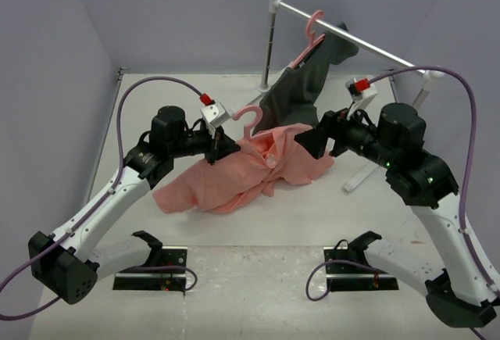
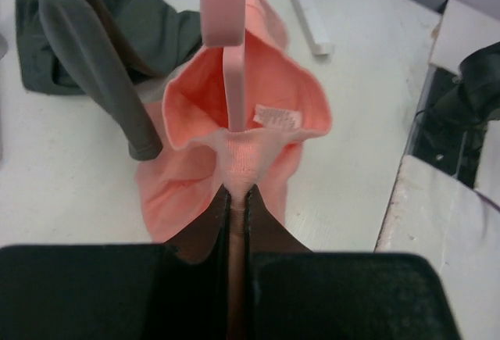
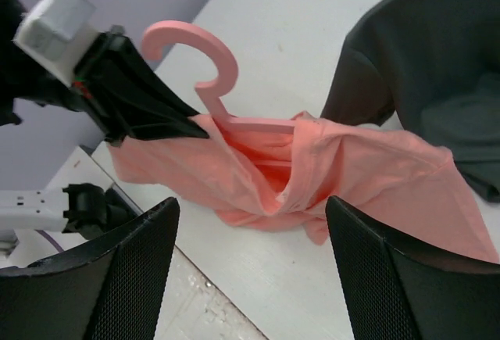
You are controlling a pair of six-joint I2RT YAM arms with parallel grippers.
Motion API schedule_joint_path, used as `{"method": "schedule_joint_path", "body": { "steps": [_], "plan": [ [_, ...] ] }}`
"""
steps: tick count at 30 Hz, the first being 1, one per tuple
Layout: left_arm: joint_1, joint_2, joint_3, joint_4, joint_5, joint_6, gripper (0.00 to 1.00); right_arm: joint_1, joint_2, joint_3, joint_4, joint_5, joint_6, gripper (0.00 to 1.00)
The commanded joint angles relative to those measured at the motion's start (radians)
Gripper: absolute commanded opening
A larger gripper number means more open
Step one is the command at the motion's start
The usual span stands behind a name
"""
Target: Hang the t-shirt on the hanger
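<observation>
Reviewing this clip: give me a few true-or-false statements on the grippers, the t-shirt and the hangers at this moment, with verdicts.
1. The left gripper is shut on the t-shirt at its collar. True.
2. The right gripper is clamped on the t-shirt. False: its jaws stand wide open and hold nothing.
3. The hook of the hanger sticks up above the t-shirt. True.
4. The t-shirt hangs from the rail. False: it drapes onto the table, lifted at the collar.
5. The dark grey garment hangs on a second pink hanger on the rail. True.
</observation>
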Motion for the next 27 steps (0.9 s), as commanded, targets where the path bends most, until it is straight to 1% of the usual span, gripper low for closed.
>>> {"method": "schedule_joint_path", "body": {
  "steps": [1,4,6,8,11,13,16,18,20,21,23,24,25,27],
  "plan": [
    [0.021,-0.014,-0.039,0.234,0.229,-0.109,0.00,-0.055,0.041,-0.042,0.031,-0.029,-0.045,0.77],
    [0.034,0.010,-0.052,0.280,0.354,-0.103,0.00,-0.074,0.044,-0.110,0.149,-0.355,-0.175,0.76],
    [0.036,0.032,-0.048,0.279,0.455,-0.094,0.00,-0.074,0.052,-0.119,0.215,-0.509,-0.211,0.76],
    [0.036,0.053,-0.040,0.275,0.510,-0.087,0.00,-0.074,0.076,-0.114,0.288,-0.630,-0.226,0.75],
    [0.036,0.065,-0.040,0.281,0.577,-0.078,0.00,-0.073,0.133,-0.064,0.310,-0.721,-0.240,0.75],
    [0.036,0.068,-0.040,0.281,0.605,-0.075,0.00,-0.062,0.182,-0.033,0.295,-0.773,-0.246,0.74],
    [0.036,0.083,-0.039,0.285,0.621,-0.077,0.00,-0.009,0.235,0.024,0.259,-0.762,-0.276,0.67],
    [0.036,0.094,-0.032,0.290,0.637,-0.084,0.00,0.033,0.263,0.036,0.259,-0.743,-0.291,0.56],
    [0.036,0.104,-0.027,0.299,0.654,-0.106,0.00,0.043,0.295,0.050,0.269,-0.755,-0.285,0.18],
    [0.036,0.110,-0.023,0.299,0.663,-0.115,0.00,0.044,0.305,0.059,0.271,-0.757,-0.281,0.08],
    [0.036,0.105,-0.015,0.284,0.649,-0.114,0.00,0.042,0.301,0.049,0.306,-0.732,-0.258,0.00],
    [0.037,0.098,-0.008,0.278,0.633,-0.114,0.00,0.040,0.281,0.024,0.326,-0.707,-0.252,0.00],
    [0.043,0.092,0.000,0.258,0.576,-0.115,0.12,0.037,0.264,0.004,0.367,-0.682,-0.228,0.00],
    [0.058,0.065,0.013,0.207,0.470,-0.120,0.42,0.024,0.211,-0.046,0.422,-0.607,-0.196,0.00]
  ]
}}
